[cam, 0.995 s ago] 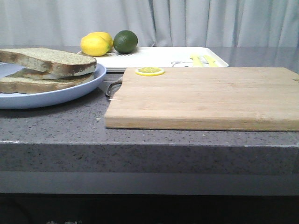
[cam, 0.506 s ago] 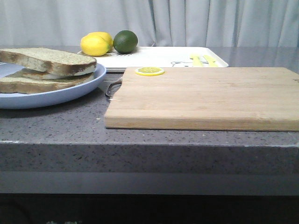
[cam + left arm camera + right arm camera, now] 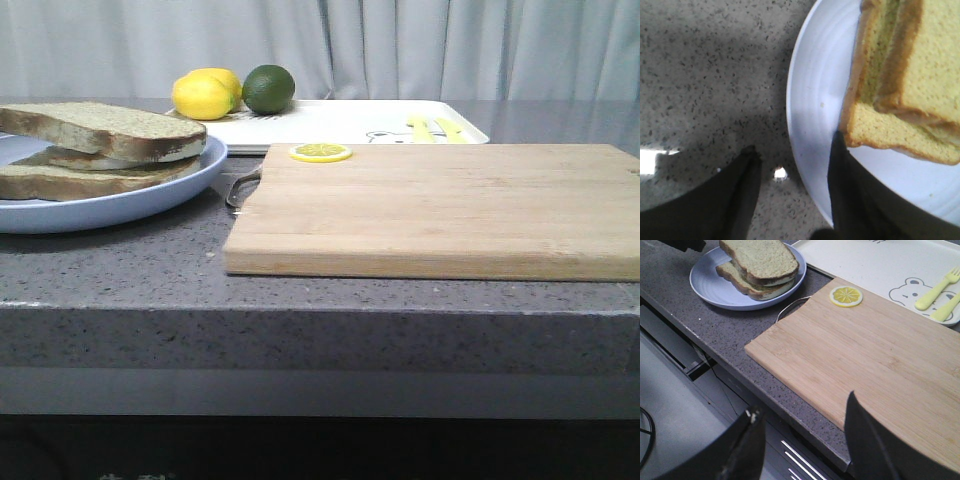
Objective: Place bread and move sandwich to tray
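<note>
left arm sits at the plate; the bread stack lies just past its jaws

your left gripper (image 3: 792, 170) hangs over the left rim of the pale blue plate (image 3: 815, 125). its jaws stand apart and hold nothing: one finger is over the speckled tabletop (image 3: 150, 270), the other over the plate's bare floor, its tip just at the corner of the lower slice. so the stack lies ahead of the jaws and off to the plate side, not between them.

on the plate the bread (image 3: 105, 130) lies as the top slice, tilted, resting on the sandwich (image 3: 70, 182) beneath it. no egg shows in any view; a pale layer peeks from between the slices in the right wrist view, and you cannot tell what it is. from the front, the stack's long axis runs across the tabletop, left to right.

your right gripper (image 3: 802, 440) is also empty, jaws wide, hovering over the near edge of the wooden cutting board (image 3: 440, 205), well apart from the plate. a lemon slice (image 3: 321, 152) sits on the board's far left corner. the tray (image 3: 340, 122) lies behind the board, with a lemon (image 3: 203, 97) and a lime (image 3: 268, 89) at its left end.

the left arm is plainly the nearer one. my judgement: the coming grasp turns on shifting the left jaws toward the plate's middle so they straddle a slice edge.
</note>
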Tool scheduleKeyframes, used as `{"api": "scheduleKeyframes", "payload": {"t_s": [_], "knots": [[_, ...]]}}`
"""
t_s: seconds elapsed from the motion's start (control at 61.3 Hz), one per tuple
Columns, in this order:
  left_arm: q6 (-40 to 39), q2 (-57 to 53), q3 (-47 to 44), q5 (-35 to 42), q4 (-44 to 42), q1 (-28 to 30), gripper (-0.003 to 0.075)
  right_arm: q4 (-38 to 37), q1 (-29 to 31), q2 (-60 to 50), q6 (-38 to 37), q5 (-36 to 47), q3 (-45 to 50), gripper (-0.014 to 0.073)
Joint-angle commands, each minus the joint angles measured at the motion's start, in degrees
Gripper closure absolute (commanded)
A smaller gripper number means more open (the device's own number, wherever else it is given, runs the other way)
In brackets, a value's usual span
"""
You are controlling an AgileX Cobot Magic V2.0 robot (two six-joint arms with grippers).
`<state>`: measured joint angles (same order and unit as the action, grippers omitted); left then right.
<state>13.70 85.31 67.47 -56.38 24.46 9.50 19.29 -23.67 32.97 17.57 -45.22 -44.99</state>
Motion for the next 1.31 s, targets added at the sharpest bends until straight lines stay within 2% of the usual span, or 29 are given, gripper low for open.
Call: {"api": "scheduleKeyframes", "payload": {"t_s": [0.0, 0.359, 0.62, 0.718, 0.848, 0.946, 1.289], "knots": [[0.3, 0.2, 1.9, 3.3, 4.0, 0.1, 0.0405, 0.7, 0.2, 0.0, 0.2, 3.6, -1.3, 0.0199], [0.3, 5.7, 2.0, 8.0, 6.7, 0.1, 0.0405, 0.7, 0.2, 0.0, 0.2, 3.6, -1.3, 0.0199], [1.9, 7.7, 2.0, 7.3, 11.6, 0.1, 0.0414, 0.7, 0.2, 0.0, 0.2, 3.6, -1.3, 0.0199], [2.2, 7.7, 2.0, 7.3, 11.8, 0.1, 0.0486, 0.7, 0.2, 0.0, 0.2, 3.6, -1.3, 0.0199], [2.9, 7.7, 2.0, 7.3, 11.8, 0.1, 0.0654, 0.7, 0.2, 0.0, 0.2, 3.6, -1.3, 0.0199], [2.9, 7.7, 2.0, 7.3, 11.8, 0.1, 0.0739, 0.7, 0.2, 0.0, 0.2, 3.6, -1.3, 0.0199], [7.2, 4.9, 2.1, 7.8, 12.4, 0.1, 0.0741, 0.7, 0.2, 0.0, 0.2, 3.6, -1.3, 0.0199]]}}
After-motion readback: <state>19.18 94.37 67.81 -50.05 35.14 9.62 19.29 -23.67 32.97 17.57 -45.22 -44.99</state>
